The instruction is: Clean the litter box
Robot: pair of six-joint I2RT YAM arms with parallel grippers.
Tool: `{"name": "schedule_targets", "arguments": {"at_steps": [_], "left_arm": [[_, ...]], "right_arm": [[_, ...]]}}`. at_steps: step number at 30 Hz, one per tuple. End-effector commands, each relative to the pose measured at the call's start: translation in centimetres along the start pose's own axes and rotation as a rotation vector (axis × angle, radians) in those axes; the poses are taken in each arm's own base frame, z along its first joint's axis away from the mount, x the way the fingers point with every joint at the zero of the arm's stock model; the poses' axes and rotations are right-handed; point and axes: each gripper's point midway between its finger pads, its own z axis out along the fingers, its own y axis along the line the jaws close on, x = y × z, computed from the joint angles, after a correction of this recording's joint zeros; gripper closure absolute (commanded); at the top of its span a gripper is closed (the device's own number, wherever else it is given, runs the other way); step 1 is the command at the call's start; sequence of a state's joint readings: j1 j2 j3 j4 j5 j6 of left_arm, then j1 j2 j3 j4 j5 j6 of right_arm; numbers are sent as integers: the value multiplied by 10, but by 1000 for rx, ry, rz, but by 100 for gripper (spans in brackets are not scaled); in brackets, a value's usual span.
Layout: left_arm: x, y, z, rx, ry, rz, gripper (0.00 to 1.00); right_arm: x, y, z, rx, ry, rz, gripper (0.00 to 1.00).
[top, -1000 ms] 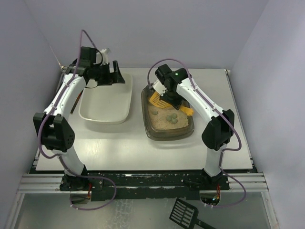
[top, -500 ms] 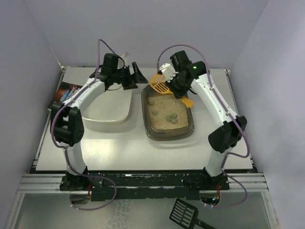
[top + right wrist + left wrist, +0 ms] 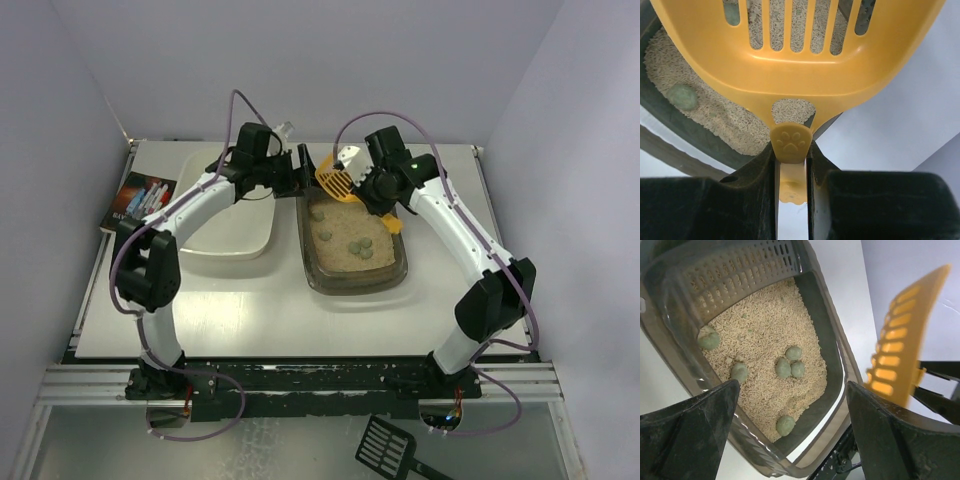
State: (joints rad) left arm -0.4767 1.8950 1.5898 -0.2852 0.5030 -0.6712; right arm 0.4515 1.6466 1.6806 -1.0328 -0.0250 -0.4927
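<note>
The litter box [image 3: 310, 262] is a dark brown tray of beige litter with several grey-green lumps [image 3: 358, 245]. My right gripper [image 3: 368, 186] is shut on the handle of a yellow slotted scoop [image 3: 331, 176], which it holds above the box's far end. In the right wrist view the handle [image 3: 791, 146] sits between the closed fingers, and the scoop head [image 3: 800, 55] carries no lumps. My left gripper [image 3: 301, 168] stands wide open at the box's far left corner. From the left wrist, the open gripper [image 3: 792, 440] frames the box rim [image 3: 837, 405], with the scoop [image 3: 897, 340] beyond the right finger.
A white tub [image 3: 222, 225] stands left of the litter box. A small printed booklet [image 3: 140, 196] lies at the table's left edge. A black scoop [image 3: 386, 446] lies below the table's near rail. An orange piece [image 3: 393, 222] shows at the box's right rim.
My left arm swung right from over the white tub to the litter box's far left corner. My right gripper lifted the yellow scoop out of the litter toward the far end.
</note>
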Motion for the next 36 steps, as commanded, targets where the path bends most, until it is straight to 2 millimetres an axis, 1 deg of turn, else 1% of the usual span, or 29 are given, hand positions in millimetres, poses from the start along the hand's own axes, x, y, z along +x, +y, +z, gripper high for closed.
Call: {"name": "schedule_targets", "arguments": {"at_steps": [1,3,7,12,15,20,24,27,30,36], "left_arm": [[-18,-29,-33,36,-91,129,1],[-14,-28,-40,39,-101,135,1],[-8,-33,-50,83,-109,148,1],[-2,-44,-52,165,-78,139,1],[0,-46,-49,193,-66,133,1],[3,-39,-38,200,-52,128,1],[3,-38,-30,214,-26,134,9],[-1,-33,-27,182,-36,150,11],[-4,-31,-25,176,-37,155,12],[-13,-38,-25,186,-37,162,13]], "right_arm": [[-11,-18,-5,111,-68,-40,100],[-5,-21,-2,128,-52,-36,100],[9,-13,12,105,-16,-34,100],[3,-9,12,80,-36,-19,100],[-6,-7,7,61,-71,-17,100],[-13,3,9,-8,-84,-7,100],[-18,10,11,-46,-102,-9,100],[-21,13,10,-66,-107,-8,100],[-19,18,15,-87,-85,-10,100],[-15,24,20,-99,-65,-16,100]]}}
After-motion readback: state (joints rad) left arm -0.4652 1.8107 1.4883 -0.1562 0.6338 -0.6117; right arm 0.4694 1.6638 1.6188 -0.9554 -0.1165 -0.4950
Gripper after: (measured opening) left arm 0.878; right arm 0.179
